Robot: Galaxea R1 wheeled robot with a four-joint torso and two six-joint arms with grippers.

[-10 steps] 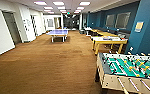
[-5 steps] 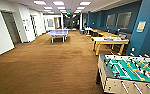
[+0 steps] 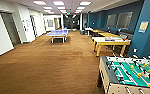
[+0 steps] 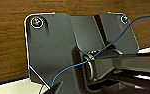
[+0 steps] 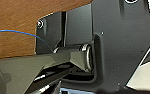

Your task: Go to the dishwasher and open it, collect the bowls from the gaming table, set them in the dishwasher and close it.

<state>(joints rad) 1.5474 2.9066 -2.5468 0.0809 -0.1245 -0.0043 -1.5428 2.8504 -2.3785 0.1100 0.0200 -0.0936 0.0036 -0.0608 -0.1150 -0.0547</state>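
Standing midway down the room's right side, the gaming table (image 3: 110,41) shows a pale top on yellow legs, with small items on it too blurred to identify. Nearer the camera, at lower right, sits a green-pitched table-football table (image 3: 131,73). A blue table-tennis table (image 3: 57,33) stands further back on the brown carpet (image 3: 48,65), close to the white left wall (image 3: 6,32). Both wrist views look down past the robot's own dark plates onto carpet; whether either gripper is open or holding anything cannot be told.
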